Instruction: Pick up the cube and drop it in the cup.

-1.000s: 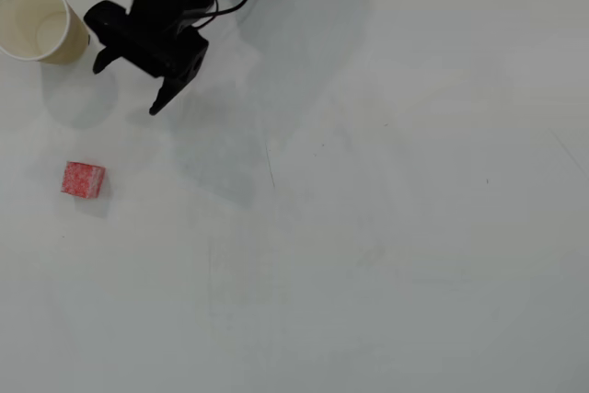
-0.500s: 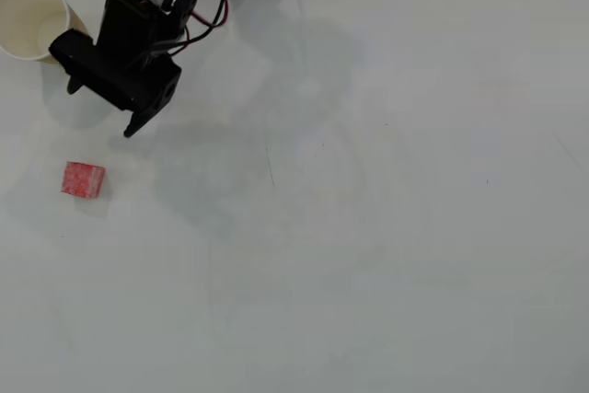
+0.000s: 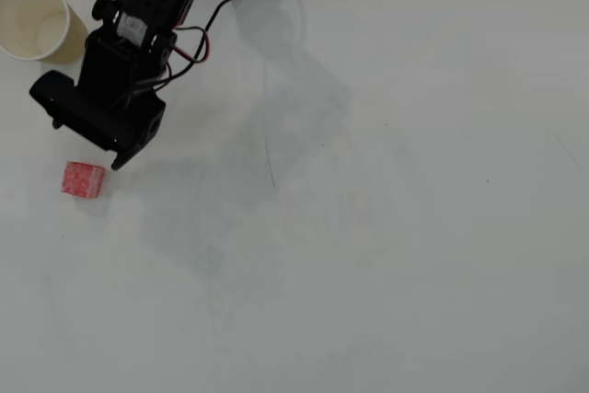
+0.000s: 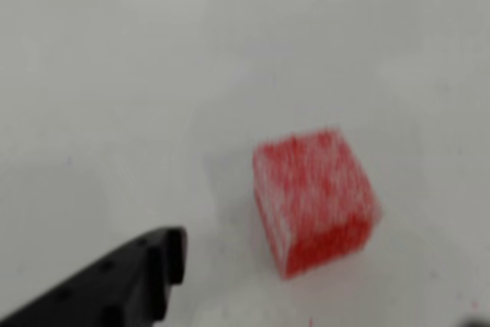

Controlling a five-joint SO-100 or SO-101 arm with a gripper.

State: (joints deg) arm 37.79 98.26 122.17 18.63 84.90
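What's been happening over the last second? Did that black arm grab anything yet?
Not yet. In the overhead view the arm has swung from beside the cup down and leftward toward the cube, and its gripper now hangs just above-right of it. One of the fingers shows in the wrist view, apart from the cube. Nothing was grabbed. Cube and cup stayed put.
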